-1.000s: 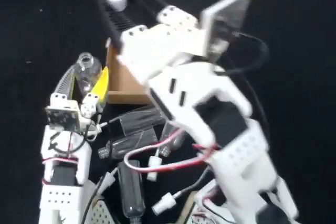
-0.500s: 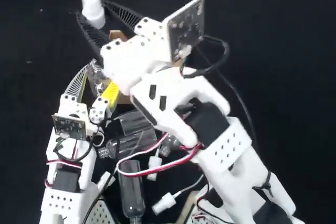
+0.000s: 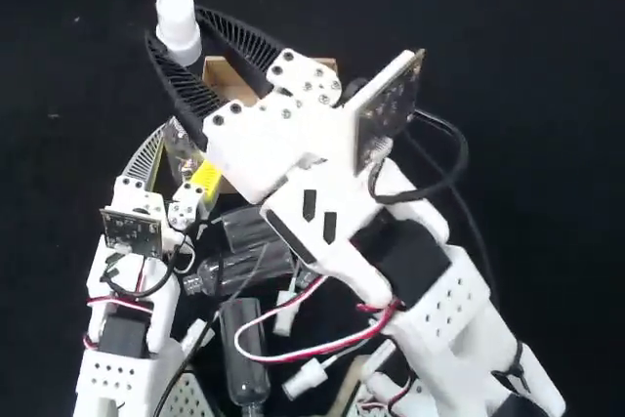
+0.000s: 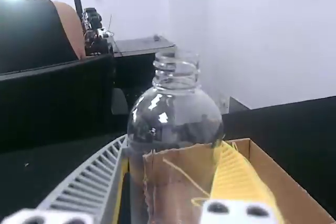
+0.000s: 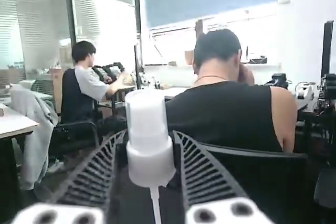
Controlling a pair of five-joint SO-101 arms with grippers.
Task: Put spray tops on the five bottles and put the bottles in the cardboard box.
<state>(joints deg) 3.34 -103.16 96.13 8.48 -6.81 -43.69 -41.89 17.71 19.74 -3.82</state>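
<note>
Top (image 5: pixel 149 140), clamped in right pincer (image 5: pixel 149 148): we should line its tube (image 5: pixel 154 203) over the neck (image 4: pixel 177 69) of the bottle (image 4: pixel 176 114) gripped by left pincer (image 4: pixel 176 148), then lower straight.

My right gripper (image 3: pixel 179 34) up over table's far side, white plastic spray top (image 3: pixel 177 9) between its fingers, stem pointing down. Brown cardboard box (image 3: pixel 227 73) just right of it and nearer me, partly under my right arm. Clear round plastic bottle (image 4: pixel 176 114) upright between fingers of my left gripper (image 3: pixel 184 158), against box's left wall. Nearer me, between my two arms: loose clear plastic bottles (image 3: pixel 244 344) lying flat. Two loose white spray tops (image 3: pixel 286 312) just right of nearest bottle.
</note>
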